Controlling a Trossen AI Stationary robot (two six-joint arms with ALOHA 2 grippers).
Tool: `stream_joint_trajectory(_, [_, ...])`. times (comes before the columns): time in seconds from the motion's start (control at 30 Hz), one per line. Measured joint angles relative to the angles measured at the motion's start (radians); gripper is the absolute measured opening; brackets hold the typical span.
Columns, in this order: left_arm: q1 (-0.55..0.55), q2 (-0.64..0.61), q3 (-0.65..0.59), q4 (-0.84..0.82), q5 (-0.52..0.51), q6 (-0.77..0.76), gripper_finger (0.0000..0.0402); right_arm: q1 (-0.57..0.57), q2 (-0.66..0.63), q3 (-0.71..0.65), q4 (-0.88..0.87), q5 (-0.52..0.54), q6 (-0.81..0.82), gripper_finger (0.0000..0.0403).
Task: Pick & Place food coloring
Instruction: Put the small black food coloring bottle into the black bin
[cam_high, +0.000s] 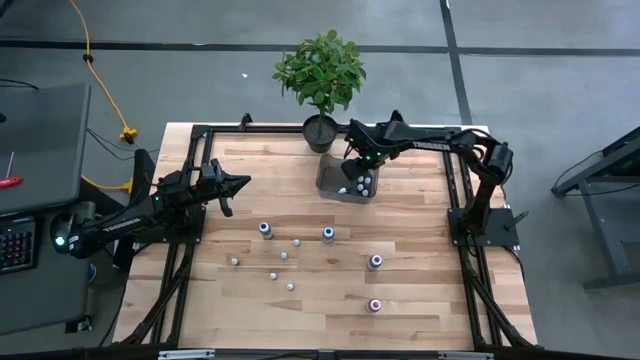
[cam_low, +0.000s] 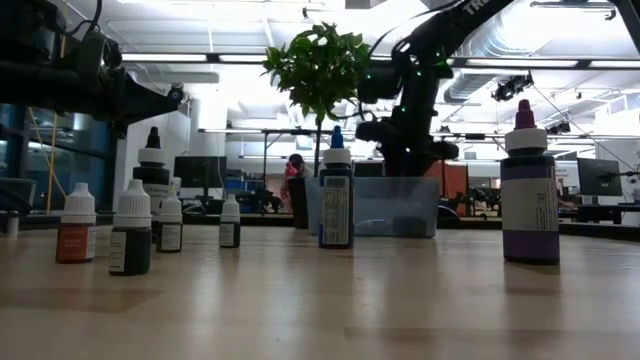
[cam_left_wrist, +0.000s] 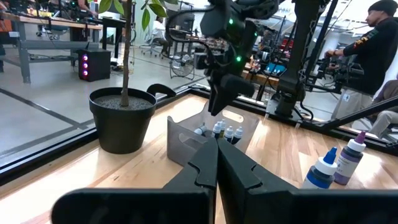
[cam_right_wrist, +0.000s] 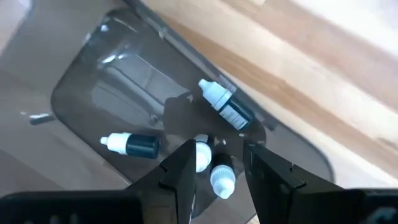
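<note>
Several tiny food coloring bottles (cam_high: 296, 242) stand upright on the wooden table, among them a blue-capped one (cam_low: 336, 195) and a purple one (cam_low: 529, 185). More bottles (cam_right_wrist: 225, 106) lie on their sides in the clear plastic bin (cam_high: 330, 182) near the table's far edge. My right gripper (cam_right_wrist: 217, 158) hangs open just above the bin, pointing down; a white-capped bottle (cam_right_wrist: 222, 177) lies on the bin floor below its fingers. My left gripper (cam_high: 238, 184) is shut and held level above the table's left part, away from the bottles.
A potted plant (cam_high: 320, 75) stands at the far edge, right beside the bin. A black frame (cam_high: 200, 130) runs around the table. A person (cam_left_wrist: 376, 37) stands in the room behind the table. Bare wood lies along the near edge and between the bottles and the bin.
</note>
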Motion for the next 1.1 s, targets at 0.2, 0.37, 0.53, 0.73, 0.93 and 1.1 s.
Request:
stream_joint_trajectory(0.2, [0.0,0.0,0.0,0.0,0.0,0.0,0.0,0.024,0.0,0.107,-0.087,0.018,-0.084,0.0124])
stream_joint_trajectory(0.37, [0.0,0.0,0.0,0.0,0.0,0.0,0.0,0.078,0.0,0.205,-0.181,0.0,-0.168,0.0124])
stream_joint_trajectory(0.53, [0.0,0.0,0.0,0.0,0.0,0.0,0.0,0.145,0.0,0.301,-0.29,-0.026,-0.235,0.0124])
stream_joint_trajectory(0.73, [0.0,0.0,0.0,0.0,0.0,0.0,0.0,0.236,0.0,0.358,-0.325,-0.152,-0.296,0.0124])
stream_joint_trajectory(0.93, [0.0,0.0,0.0,0.0,0.0,0.0,0.0,0.331,0.0,0.366,-0.302,-0.265,-0.358,0.0124])
stream_joint_trajectory(1.1, [0.0,0.0,0.0,0.0,0.0,0.0,0.0,0.407,0.0,0.366,-0.253,-0.356,-0.468,0.0124])
